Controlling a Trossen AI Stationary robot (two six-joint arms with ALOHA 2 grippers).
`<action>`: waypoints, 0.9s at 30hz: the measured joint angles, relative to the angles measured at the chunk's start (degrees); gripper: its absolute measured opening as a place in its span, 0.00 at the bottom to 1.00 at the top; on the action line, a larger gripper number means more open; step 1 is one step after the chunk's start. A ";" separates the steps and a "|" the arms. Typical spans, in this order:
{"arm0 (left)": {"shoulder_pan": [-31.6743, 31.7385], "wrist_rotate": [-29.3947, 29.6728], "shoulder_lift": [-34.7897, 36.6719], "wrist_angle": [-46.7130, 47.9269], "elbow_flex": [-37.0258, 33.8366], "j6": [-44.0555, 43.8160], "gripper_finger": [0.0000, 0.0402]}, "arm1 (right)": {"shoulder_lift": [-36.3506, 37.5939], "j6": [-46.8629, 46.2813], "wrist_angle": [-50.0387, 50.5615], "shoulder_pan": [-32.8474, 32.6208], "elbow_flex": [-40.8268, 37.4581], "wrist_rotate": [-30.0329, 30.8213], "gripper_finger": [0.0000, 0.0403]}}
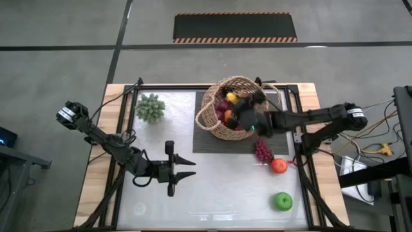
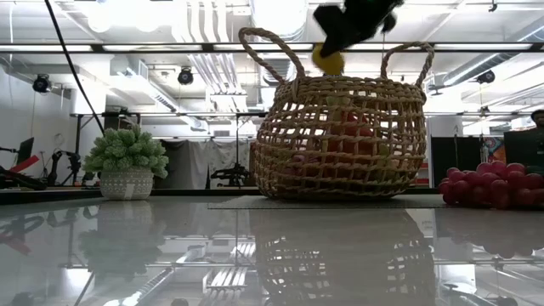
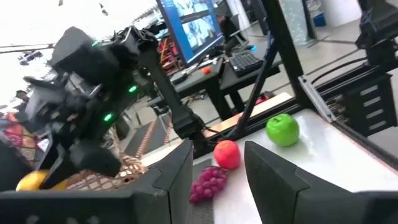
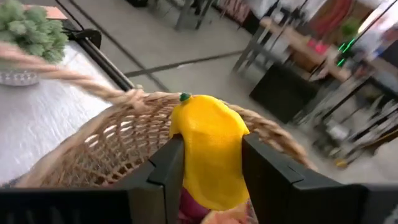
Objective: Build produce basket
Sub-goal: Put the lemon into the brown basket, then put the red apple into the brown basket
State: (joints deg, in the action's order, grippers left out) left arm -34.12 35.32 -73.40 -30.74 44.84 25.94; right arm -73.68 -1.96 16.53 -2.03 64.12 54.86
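Above basket [image 1: 226,109], right end effector [image 4: 211,163] clamps lemon [image 4: 208,155]; grapes [image 1: 263,151], tomato [image 1: 278,165] nearby; left end effector [image 1: 191,166] apparently apart.

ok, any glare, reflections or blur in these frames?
Low view: glossy table mirrors the basket and ceiling lights; bright backlight. Right wrist view: lemon fairly sharp between the fingers, background soft. Left wrist view: right gripper smeared. High view: even light, little glare.
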 joint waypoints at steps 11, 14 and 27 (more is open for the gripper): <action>0.01 3.21 0.06 0.33 -0.09 2.07 0.32 | -3.48 -4.15 -0.38 10.49 1.19 -12.94 0.57; 0.01 4.72 0.06 1.17 -0.11 2.07 0.32 | -2.28 -4.02 0.32 9.24 1.77 -13.52 0.60; 1.32 8.12 0.06 1.86 -0.24 2.05 0.32 | 3.05 -10.86 13.86 -3.66 8.89 -32.63 0.59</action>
State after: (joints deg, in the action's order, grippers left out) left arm -32.80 43.44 -73.34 -28.88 44.60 27.99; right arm -70.63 -12.81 30.39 -5.69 73.01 22.23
